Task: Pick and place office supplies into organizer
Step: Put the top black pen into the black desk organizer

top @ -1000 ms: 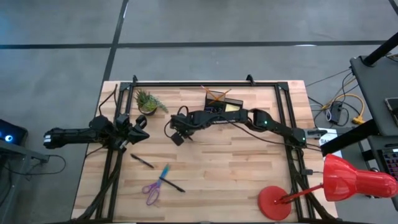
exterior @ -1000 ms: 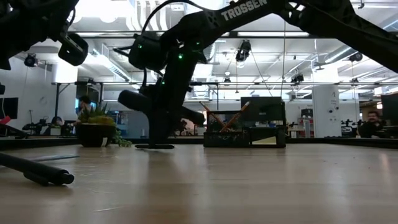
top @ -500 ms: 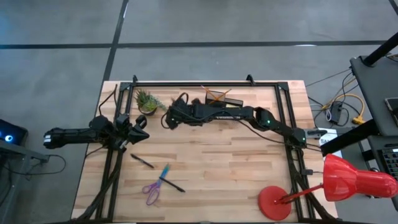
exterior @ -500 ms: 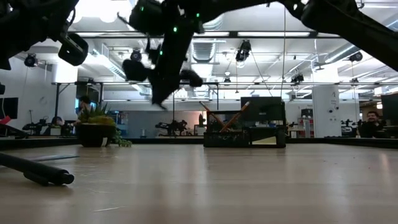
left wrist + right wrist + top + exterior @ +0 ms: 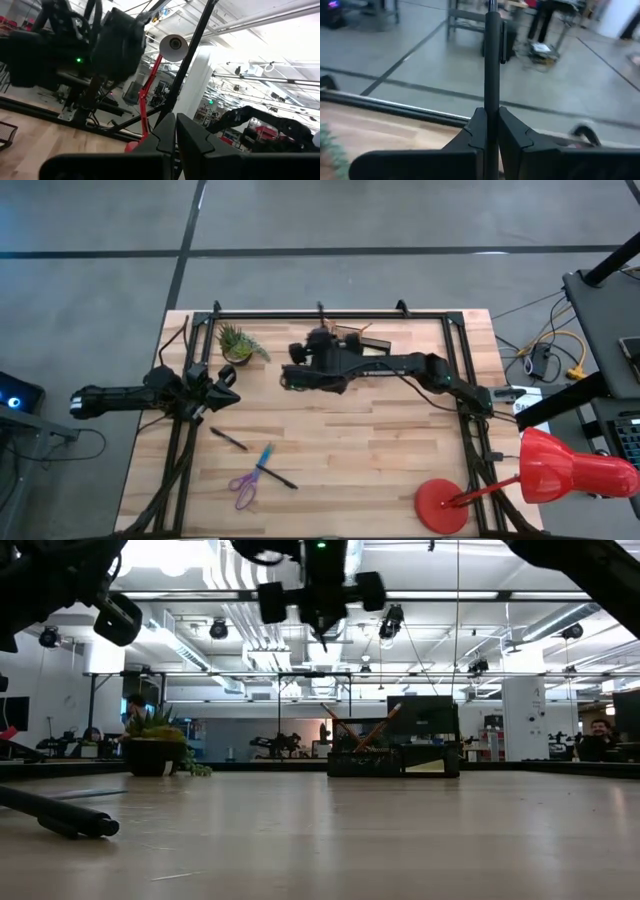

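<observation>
Right gripper (image 5: 491, 131): up above the far middle of the table, just left of the organizer (image 5: 362, 345), clamped on a black pen (image 5: 492, 60) standing upright.
Left gripper (image 5: 175, 134): parked at the left edge, fingers pressed together, nothing held.
Table (image 5: 350, 450): near-left, purple scissors (image 5: 243, 486), two black pens.

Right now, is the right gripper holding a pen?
Yes, the right gripper is shut on a thin black pen that sticks straight out from between its fingers.
</observation>
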Robot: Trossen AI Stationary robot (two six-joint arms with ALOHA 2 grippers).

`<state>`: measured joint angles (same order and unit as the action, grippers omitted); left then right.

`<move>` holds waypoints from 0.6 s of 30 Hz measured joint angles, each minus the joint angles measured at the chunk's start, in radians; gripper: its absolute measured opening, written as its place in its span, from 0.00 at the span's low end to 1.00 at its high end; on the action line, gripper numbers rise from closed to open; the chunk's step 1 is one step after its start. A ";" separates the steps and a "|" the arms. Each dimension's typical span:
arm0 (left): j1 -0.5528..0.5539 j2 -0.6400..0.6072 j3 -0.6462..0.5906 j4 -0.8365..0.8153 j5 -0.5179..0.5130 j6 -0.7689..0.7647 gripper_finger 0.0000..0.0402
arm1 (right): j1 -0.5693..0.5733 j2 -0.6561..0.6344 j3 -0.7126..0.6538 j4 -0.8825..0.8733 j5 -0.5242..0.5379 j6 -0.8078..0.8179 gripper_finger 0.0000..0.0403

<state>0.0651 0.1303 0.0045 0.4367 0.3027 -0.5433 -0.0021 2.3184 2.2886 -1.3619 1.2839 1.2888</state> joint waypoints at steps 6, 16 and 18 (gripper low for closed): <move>0.000 -0.001 0.000 0.000 0.000 0.000 0.00 | -0.027 -0.001 -0.063 -0.131 0.057 0.242 0.03; 0.000 0.001 0.000 0.000 0.000 0.000 0.00 | -0.109 0.005 -0.176 0.159 0.048 0.075 0.04; 0.000 -0.001 0.000 0.000 0.000 0.000 0.00 | -0.121 0.008 -0.216 0.249 0.072 0.016 0.04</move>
<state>0.0651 0.1295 0.0046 0.4370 0.3031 -0.5432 -0.1233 2.3268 2.0731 -1.1127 1.3559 1.3048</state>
